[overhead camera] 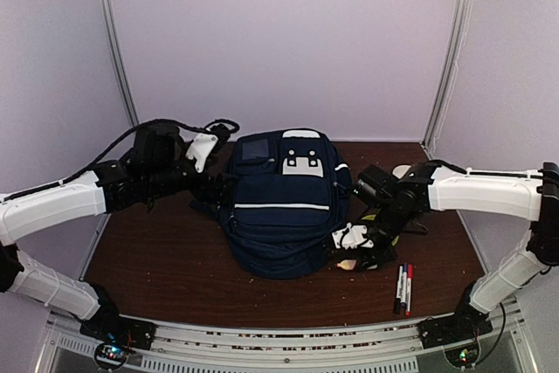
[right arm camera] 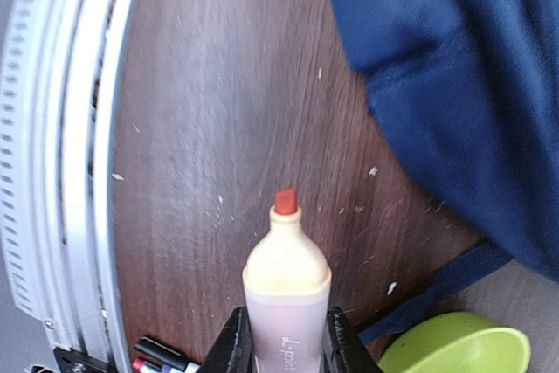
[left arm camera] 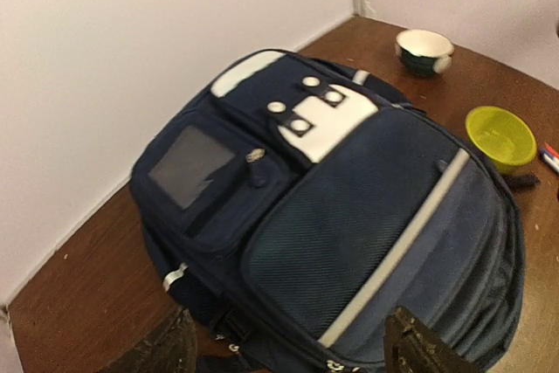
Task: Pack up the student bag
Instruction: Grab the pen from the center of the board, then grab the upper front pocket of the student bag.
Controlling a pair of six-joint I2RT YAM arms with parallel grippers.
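Observation:
The navy-blue student bag lies in the middle of the table, white stripe across its front; it fills the left wrist view. My left gripper is at the bag's left side, fingers spread wide with nothing between them. My right gripper is at the bag's lower right and is shut on an uncapped highlighter with a cream neck and a red tip, pointing over the bare table. The bag's corner shows in the right wrist view.
Marker pens lie near the front right; their ends show in the right wrist view. A lime-green bowl sits right of the bag, also in the right wrist view. A white and dark bowl stands at the back right. A bag strap trails on the table.

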